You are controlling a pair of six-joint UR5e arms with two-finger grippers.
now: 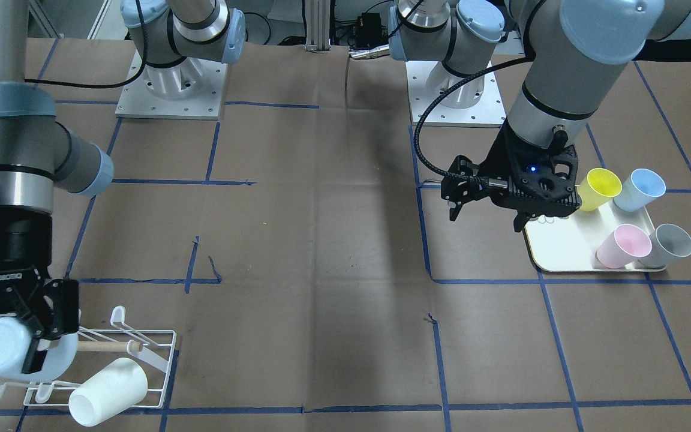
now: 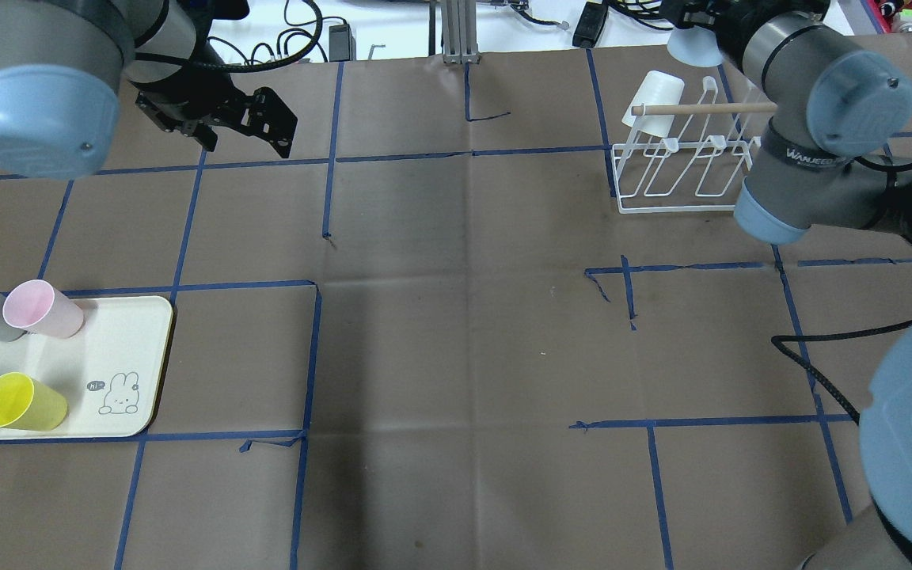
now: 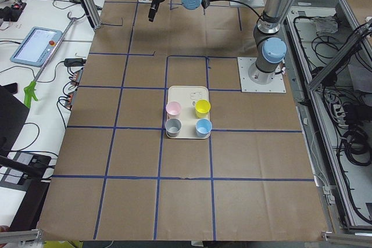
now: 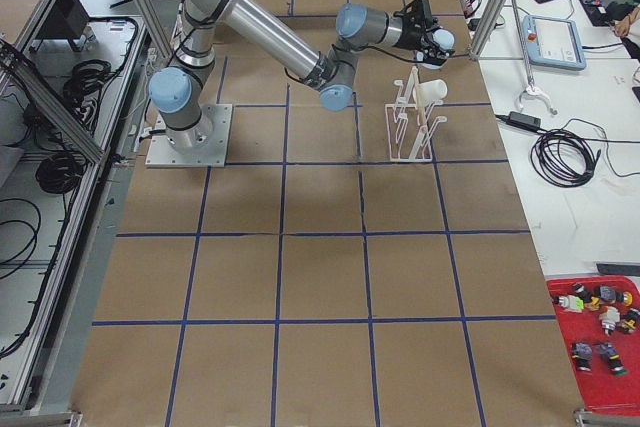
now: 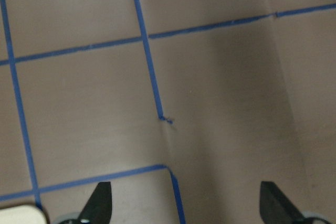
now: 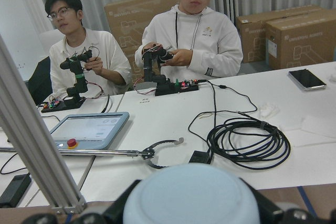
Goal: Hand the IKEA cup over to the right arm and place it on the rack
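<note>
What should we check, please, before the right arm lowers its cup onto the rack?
1. Grip: ok. The right gripper is closed on the pale blue cup.
2. Free prongs: ok. Only one white cup sits on the rack, at one end.
3. Cup mouth lined up over a prong: cannot tell, since the gripper hides it.
4. Left gripper out of the way: ok. It is open, empty and far from the rack.
5. Remaining cups: ok. Four stand on the tray.
</note>
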